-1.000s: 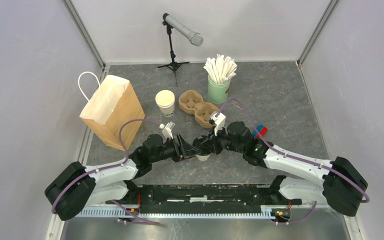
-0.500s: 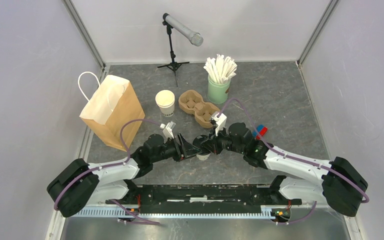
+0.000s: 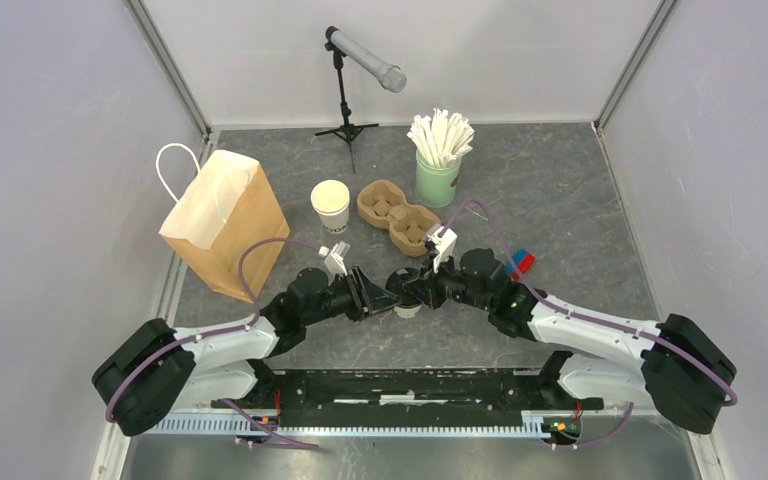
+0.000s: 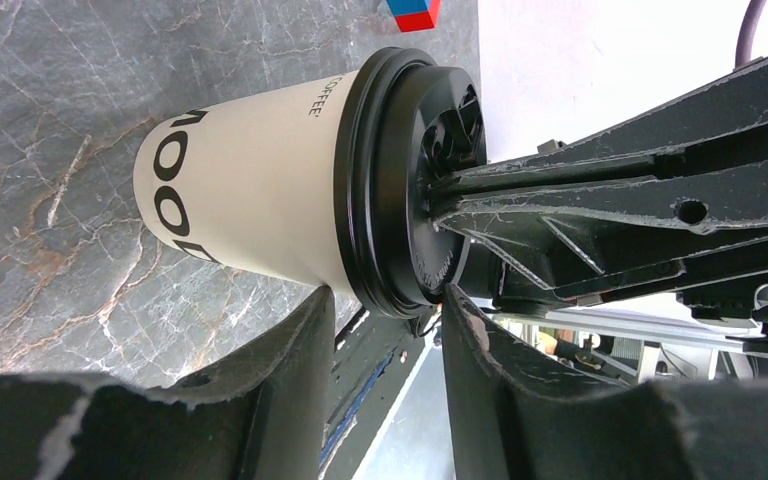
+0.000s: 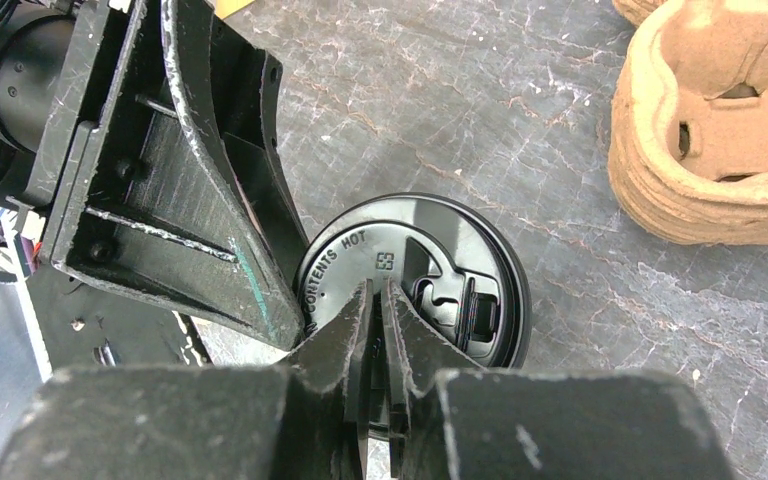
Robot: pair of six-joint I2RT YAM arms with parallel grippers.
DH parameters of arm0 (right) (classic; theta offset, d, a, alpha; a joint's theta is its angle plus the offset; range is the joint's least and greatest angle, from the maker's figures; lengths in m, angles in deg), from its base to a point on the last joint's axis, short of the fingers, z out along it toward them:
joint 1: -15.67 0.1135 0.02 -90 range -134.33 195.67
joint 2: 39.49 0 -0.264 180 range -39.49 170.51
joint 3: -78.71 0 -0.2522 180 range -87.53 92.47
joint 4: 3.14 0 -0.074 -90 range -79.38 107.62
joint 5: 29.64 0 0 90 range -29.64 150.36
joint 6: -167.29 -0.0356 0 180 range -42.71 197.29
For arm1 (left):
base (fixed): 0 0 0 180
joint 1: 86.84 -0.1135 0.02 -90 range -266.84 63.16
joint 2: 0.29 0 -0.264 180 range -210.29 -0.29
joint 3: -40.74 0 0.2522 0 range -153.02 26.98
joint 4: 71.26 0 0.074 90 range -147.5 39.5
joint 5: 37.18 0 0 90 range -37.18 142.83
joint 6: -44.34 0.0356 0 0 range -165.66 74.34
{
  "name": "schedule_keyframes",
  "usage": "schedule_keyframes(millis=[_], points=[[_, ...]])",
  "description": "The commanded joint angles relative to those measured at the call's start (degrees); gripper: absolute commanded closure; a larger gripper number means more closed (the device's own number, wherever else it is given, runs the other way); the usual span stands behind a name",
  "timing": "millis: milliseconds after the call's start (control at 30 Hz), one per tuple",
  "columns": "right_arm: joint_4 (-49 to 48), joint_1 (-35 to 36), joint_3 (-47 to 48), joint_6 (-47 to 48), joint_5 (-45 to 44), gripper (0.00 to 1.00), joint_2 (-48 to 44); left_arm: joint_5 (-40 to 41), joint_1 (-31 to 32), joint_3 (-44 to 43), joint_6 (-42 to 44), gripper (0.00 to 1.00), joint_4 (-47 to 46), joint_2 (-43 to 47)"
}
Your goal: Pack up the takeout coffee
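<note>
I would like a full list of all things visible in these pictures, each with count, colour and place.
takeout coffee: 1, white with black print and black lid, between the grippers
paper bag: 1, brown and white, far left
lidless cup: 1 seen, cream-white, right of the bag
cup carrier: count unclear, brown, right of that cup
holder cup: 1, green, behind the carrier
sticks: many, white, in the holder cup
microphone: 1, grey and black, at the back
block: 1, red and blue, right of the coffee
table: 1, dark grey, marbled
left gripper: black, at the lid's rim, grip unclear
right gripper: black, shut, tips on the lid
</note>
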Motion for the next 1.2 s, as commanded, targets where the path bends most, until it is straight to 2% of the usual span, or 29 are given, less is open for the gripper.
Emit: schedule_keyframes(millis=[0, 200, 300, 433, 533, 667, 900, 1167], points=[[8.33, 0.19, -4.69, -0.17, -0.31, 0.88, 1.68, 8.24, -0.23, 0.15, 3.43, 0.57, 11.48, -1.11], [7.93, 0.14, -4.66, -0.39, 0.01, 0.88, 2.12, 6.90, -0.31, -0.20, 3.35, 0.58, 10.69, -0.87], [9.59, 0.06, -1.76, -0.06, 0.26, 0.87, 2.05, 5.45, -0.24, -1.74, 3.31, 0.50, 11.27, 1.99], [13.87, -0.14, 5.42, 1.08, 1.12, 0.85, 1.02, 6.64, -0.23, -6.00, 6.46, 0.40, 18.65, 6.45], [18.04, -0.40, 10.84, 2.48, -0.44, 0.82, -0.36, 9.02, -0.23, -8.34, 8.97, 0.37, 23.63, 8.40], [21.95, -1.15, 14.52, 4.30, -3.51, 0.76, -1.93, 9.59, -0.24, -10.69, 11.93, 0.33, 25.86, 8.68], [23.55, -3.86, 14.00, 5.62, -5.18, 0.70, -4.95, 9.48, -0.32, -14.49, 16.51, 0.34, 26.89, 4.32], [22.79, -7.04, 13.26, 6.70, -0.77, 0.66, -3.56, 9.70, -0.28, -18.83, 20.43, 0.40, 29.56, -0.97]])
